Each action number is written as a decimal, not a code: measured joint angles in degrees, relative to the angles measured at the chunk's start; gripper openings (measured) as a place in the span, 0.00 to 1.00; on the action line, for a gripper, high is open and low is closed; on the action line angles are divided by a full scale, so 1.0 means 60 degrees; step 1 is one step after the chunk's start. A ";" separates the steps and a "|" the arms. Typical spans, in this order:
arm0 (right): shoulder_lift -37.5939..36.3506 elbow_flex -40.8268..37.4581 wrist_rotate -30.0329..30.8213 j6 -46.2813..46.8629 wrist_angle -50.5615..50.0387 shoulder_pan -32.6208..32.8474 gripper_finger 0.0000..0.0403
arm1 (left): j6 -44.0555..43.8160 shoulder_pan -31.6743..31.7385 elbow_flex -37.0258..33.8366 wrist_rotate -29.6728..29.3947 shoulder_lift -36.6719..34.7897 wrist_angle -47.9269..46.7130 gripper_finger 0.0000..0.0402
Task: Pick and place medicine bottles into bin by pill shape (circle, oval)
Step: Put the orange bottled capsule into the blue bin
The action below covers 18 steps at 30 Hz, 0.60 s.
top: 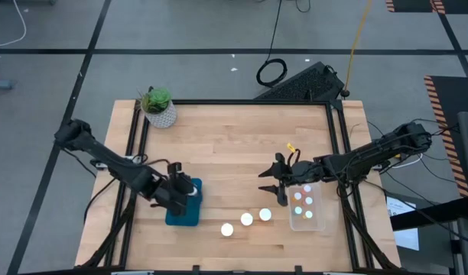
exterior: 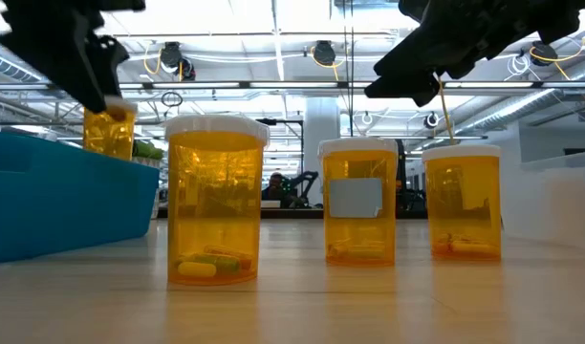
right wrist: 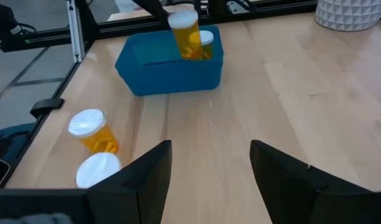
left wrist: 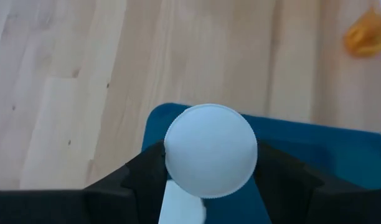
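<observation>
- High view showed the left tool (top: 190,191) gripping a medicine bottle (left wrist: 210,151) above the blue bin (top: 182,215), near the bench's front left corner.
- Placing seemed in hand; next, the fingers should open.
- Right tool (top: 276,181) hung wide, empty, beside the clear bin (top: 320,223).

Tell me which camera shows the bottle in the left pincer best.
The right wrist view: the bottle shows whole, upright above the blue bin. The left wrist view shows only its white cap in the left pincer. The low view partly hides it; the high view barely resolves it.
</observation>
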 joint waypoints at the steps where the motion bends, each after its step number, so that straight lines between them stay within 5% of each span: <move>1: 0.0000 0.0000 0.0010 0.0000 -0.0002 0.0000 0.53 | 0.0048 0.0041 -0.0001 -0.0006 0.0149 -0.0011 0.54; 18: 0.0000 0.0000 -0.0006 -0.0278 -0.0013 0.0000 0.53 | -0.0369 0.0596 -0.0001 0.0366 0.1838 0.0336 0.54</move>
